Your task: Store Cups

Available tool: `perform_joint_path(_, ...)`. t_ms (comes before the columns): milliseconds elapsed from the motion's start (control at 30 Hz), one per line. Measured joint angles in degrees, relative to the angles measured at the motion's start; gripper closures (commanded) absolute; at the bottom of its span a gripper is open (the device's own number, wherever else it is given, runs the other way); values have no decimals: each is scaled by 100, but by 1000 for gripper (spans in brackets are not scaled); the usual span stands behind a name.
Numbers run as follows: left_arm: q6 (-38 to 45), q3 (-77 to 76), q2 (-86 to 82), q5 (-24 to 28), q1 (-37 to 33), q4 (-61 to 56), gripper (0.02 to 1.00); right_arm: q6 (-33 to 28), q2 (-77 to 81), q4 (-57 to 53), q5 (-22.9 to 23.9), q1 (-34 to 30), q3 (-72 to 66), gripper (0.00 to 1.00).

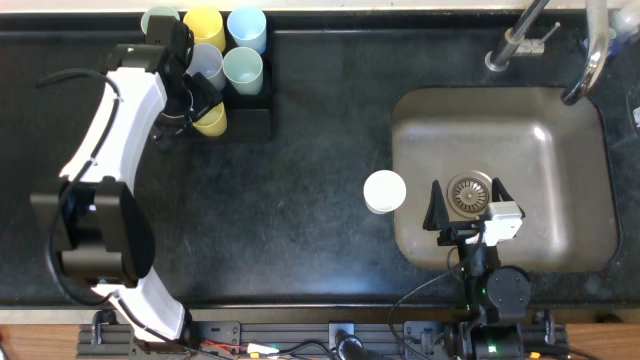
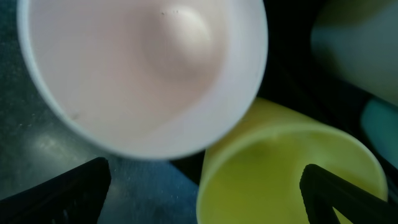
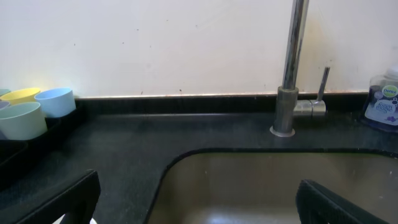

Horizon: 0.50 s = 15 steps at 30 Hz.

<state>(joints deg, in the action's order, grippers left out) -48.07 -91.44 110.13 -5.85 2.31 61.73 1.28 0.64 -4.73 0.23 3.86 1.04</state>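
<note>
Top view: the left arm reaches up to the black rack (image 1: 252, 120) at the back-left of the worktop (image 1: 300, 230). The right arm is over the sink (image 1: 560, 150).
Rack: several cups stand in it mouth-up and close together, which is probably the storage layout the task wants.
Left fingers (image 2: 62, 193): spread wide at the rack's front corner. A yellow cup (image 2: 286, 168) has its mouth under one finger, with a clear gap to the other, so they are not clamped on it.
Yellow cup: at the front-left of the rack, just beside a pale cup (image 2: 143, 68). I cannot tell whether it is seated flat in its slot or leaning.
Loose white cup (image 1: 384, 191): mouth-up on the worktop, just beside the sink's left rim and well apart from the rack. Not yet stored.
Right fingers (image 3: 56, 199): wide apart with nothing between them, above the sink basin and facing the tap (image 3: 292, 68). Judged parked there, out of the left arm's way.
Progress: judged late; one cup left to store.
Next: the white cup is nearer the right arm, but the rack is on the left arm's side, so a reach across or a hand-over may be needed.
Risk: the rack is crowded, so a cup lowered in could knock its neighbours.
</note>
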Motion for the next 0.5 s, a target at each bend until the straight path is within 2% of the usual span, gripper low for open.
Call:
perform_joint_path(133, 0, 35, -492, -2, 120, 44, 18, -2, -2, 2, 0, -2, 0, 3)
perform_joint_path(267, 2, 37, -1412, -2, 557, 103, 20, -2, -2, 0, 0, 0, 0, 3)
perform_joint_path(400, 9, 50, -2686, 2, 1154, 748, 18, -2, 0, 2, 0, 0, 0, 5)
perform_joint_path(500, 11, 461, -3703, 26, 1261, 1032, 20, -2, 0, 2, -2, 0, 0, 3)
